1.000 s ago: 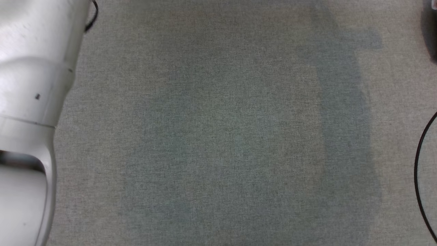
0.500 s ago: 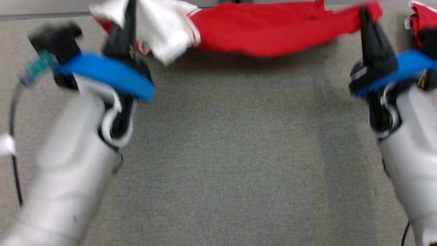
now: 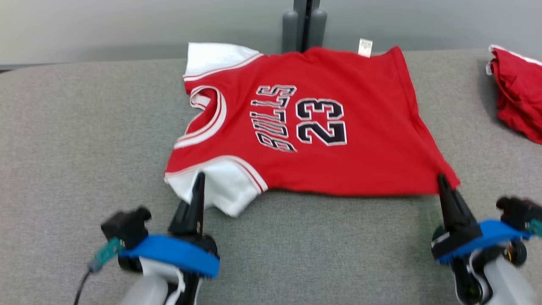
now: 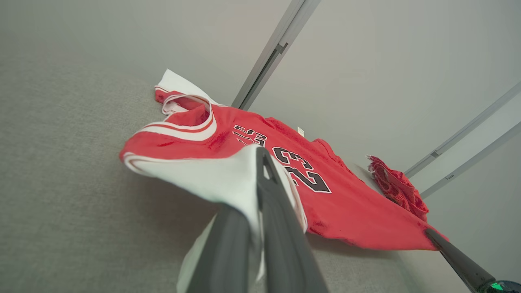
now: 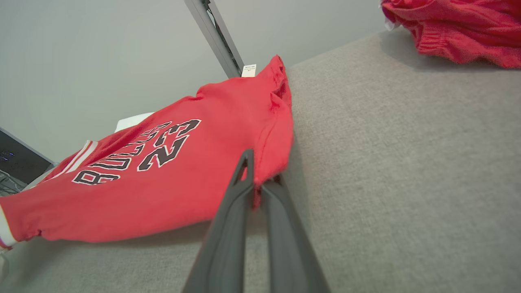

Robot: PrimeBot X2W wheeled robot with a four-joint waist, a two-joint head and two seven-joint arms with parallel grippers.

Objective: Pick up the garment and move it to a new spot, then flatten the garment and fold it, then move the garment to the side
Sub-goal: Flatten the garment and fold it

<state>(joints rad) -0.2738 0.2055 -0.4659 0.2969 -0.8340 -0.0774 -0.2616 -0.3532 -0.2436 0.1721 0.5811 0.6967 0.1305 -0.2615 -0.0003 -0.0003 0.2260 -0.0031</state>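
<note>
The garment point(image 3: 364, 161), a red sleeveless-style jersey with white trim, lies face up and spread across the grey tabletop point(image 3: 76, 140), its collar toward the robot's left and its hem toward the right. The left jaws are clenched on the near white sleeve point(image 3: 230, 188), the cloth pinched between the two dark fingers and draped over them in the left wrist view. The right jaws are closed on the near corner of the hem, a small fold of red fabric caught at their tips. Along that near edge the cloth sits slightly raised off the surface between the two grips, with a shadow beneath it, while the rest rests flat. Across the chest the lettering reads "BULLS" above the number "23" (black characters with white outlines, running sideways from the head camera's angle). A small white tag point(image 3: 364, 47) sticks up at the far corner of the hem; its print is too small to read. The tabletop is covered in a woven grey fabric. A second red garment point(image 3: 518, 99) lies crumpled at the far right, well apart from the jersey. Behind the tabletop stands a plain pale wall point(image 3: 127, 25), with a grey vertical post point(image 3: 303, 23) just beyond the jersey's far edge.
</note>
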